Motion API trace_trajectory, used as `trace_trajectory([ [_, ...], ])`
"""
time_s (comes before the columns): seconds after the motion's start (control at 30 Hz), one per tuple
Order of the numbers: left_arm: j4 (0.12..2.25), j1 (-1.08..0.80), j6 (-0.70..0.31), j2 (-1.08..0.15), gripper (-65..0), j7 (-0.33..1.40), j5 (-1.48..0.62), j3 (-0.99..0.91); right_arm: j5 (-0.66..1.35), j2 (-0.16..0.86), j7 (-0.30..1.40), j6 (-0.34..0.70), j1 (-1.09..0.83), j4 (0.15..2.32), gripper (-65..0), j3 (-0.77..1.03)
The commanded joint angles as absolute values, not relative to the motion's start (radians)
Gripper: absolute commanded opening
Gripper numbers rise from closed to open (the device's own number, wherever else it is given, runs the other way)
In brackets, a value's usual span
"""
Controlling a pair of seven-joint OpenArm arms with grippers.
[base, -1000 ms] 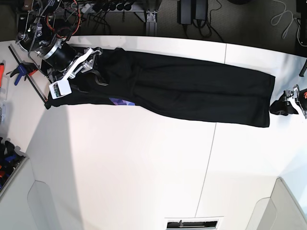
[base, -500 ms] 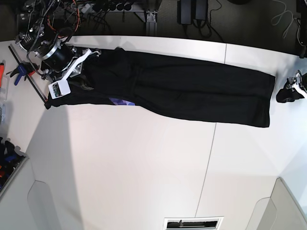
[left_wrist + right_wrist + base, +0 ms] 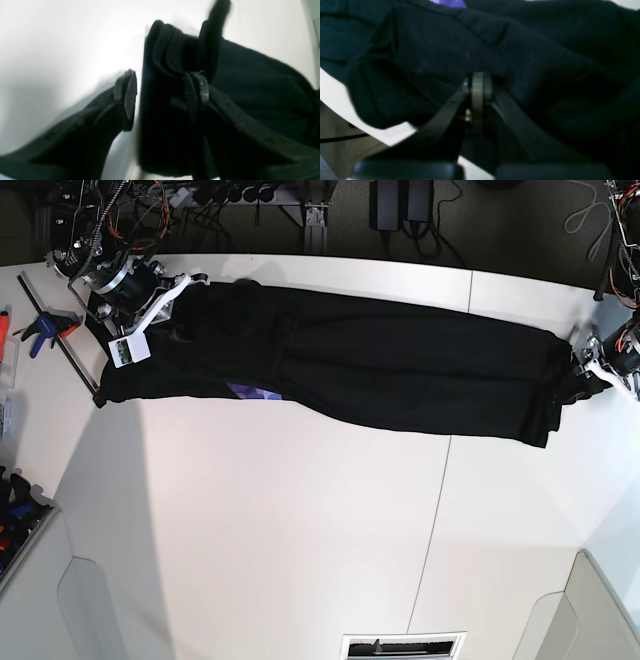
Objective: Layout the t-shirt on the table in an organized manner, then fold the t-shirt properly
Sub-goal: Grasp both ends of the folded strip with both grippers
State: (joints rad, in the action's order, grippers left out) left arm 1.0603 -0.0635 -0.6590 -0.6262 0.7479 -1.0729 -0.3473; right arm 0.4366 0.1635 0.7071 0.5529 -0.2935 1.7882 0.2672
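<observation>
The black t-shirt (image 3: 380,370) lies as a long folded strip across the far part of the white table (image 3: 280,520), with a bit of purple print (image 3: 250,391) at its near edge. My right gripper (image 3: 185,290) is at the strip's left end; in the right wrist view its fingers (image 3: 477,85) are shut together on black cloth (image 3: 520,62). My left gripper (image 3: 580,375) is at the strip's right end. In the left wrist view it (image 3: 161,95) is open, its two fingers straddling the shirt's folded edge (image 3: 162,62).
A blue and red clamp (image 3: 40,328) and a thin dark rod (image 3: 62,335) lie at the table's left edge. Cables and power bricks (image 3: 400,205) sit behind the far edge. A dark seam (image 3: 432,520) runs down the tabletop. Grey bins (image 3: 90,610) stand at the near corners.
My left gripper has moved left from off the shirt onto its right end. My right gripper has moved down and closed on the cloth at the left end.
</observation>
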Motion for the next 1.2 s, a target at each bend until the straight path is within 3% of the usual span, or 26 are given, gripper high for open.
trace_trajectory([
  [0.0,1.071,-0.05,-0.663,-0.646,-31.5,0.744,-1.106,-0.356,0.453,0.169,0.685,0.554,-0.289,1.802,-65.0,0.271],
  [0.47,1.071,-0.051,-0.677,-0.546,-32.0,0.752,-1.05,-0.352,0.498,0.168,0.689,0.554,-0.289,1.802,-65.0,0.271],
  [0.53,1.071,-0.051,-0.677,-0.54,-38.7,0.751,-1.034,-0.352,0.498,0.168,0.689,0.554,-0.289,1.802,-65.0,0.271],
  [0.67,1.071,-0.053,-0.678,-0.541,-65.0,0.706,-1.011,-0.352,0.501,0.169,0.688,0.554,-0.289,1.802,-65.0,0.271],
  [1.0,1.073,-0.047,-0.682,-0.618,-65.0,0.519,-0.884,-0.352,0.609,0.169,0.693,0.554,-0.244,1.827,-65.0,0.271],
  [1.17,1.073,-0.015,-0.664,-0.688,-65.0,0.514,-0.833,-0.352,0.621,0.168,0.693,0.555,-0.214,1.879,-65.0,0.271],
])
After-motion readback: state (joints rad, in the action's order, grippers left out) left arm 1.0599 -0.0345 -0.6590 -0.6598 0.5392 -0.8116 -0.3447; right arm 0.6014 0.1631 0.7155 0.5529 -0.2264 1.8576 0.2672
